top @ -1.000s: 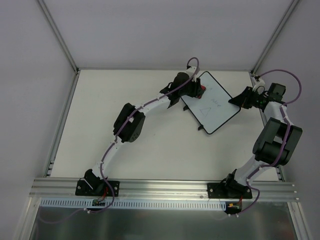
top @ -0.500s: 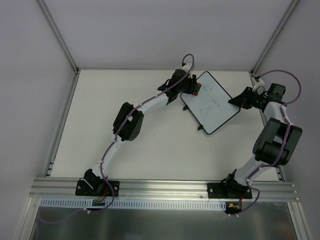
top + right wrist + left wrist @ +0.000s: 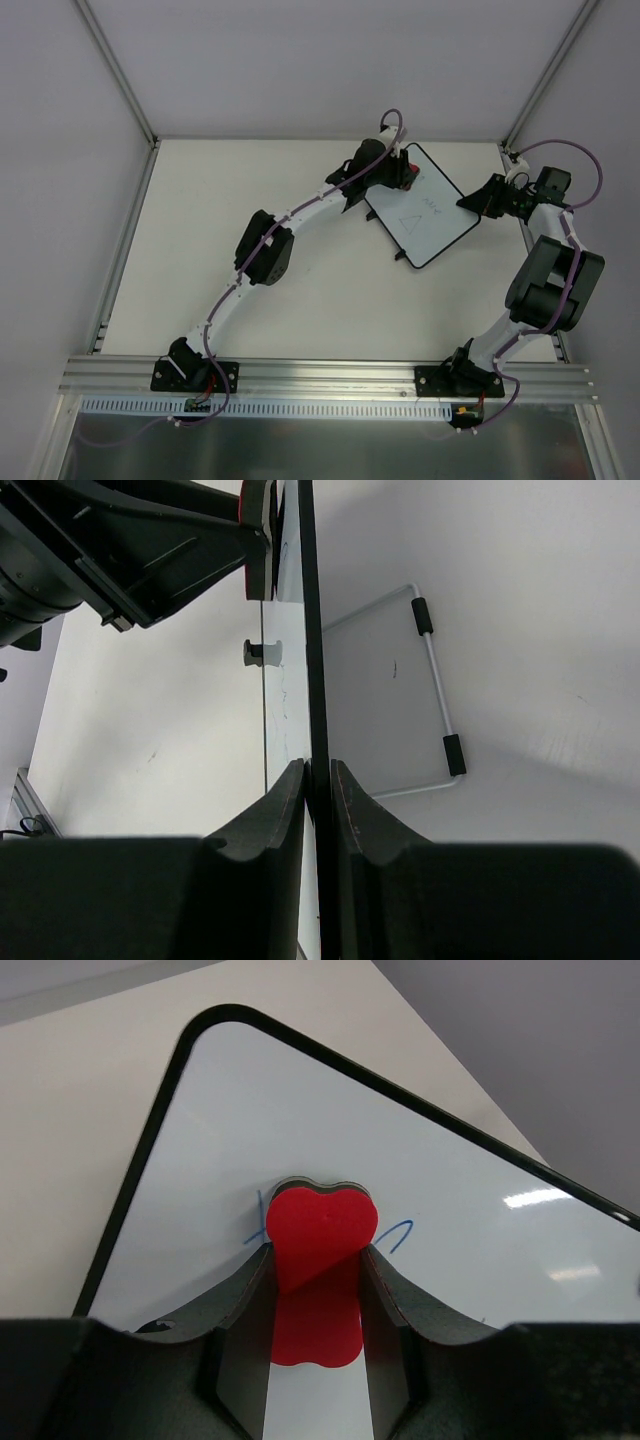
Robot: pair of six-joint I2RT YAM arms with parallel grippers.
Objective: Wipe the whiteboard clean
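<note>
The whiteboard (image 3: 422,206) stands tilted at the far right of the table, with a drawn triangle and faint marks on its face. My left gripper (image 3: 405,176) is shut on the red eraser (image 3: 320,1228) and presses it against the board's upper left corner, over blue marker strokes (image 3: 400,1237). My right gripper (image 3: 466,201) is shut on the board's right edge (image 3: 316,710), one finger on each face. In the right wrist view the board is seen edge-on, with its wire stand (image 3: 436,690) behind it.
The white table (image 3: 233,228) is walled on three sides by grey panels with metal posts. An aluminium rail (image 3: 320,375) carrying both arm bases runs along the near edge. The board's two black feet (image 3: 400,258) rest on the table.
My left gripper has swept the eraser to the left and back to the right across the board's upper corner. The marks there still show. The right gripper and the board have stayed put.
</note>
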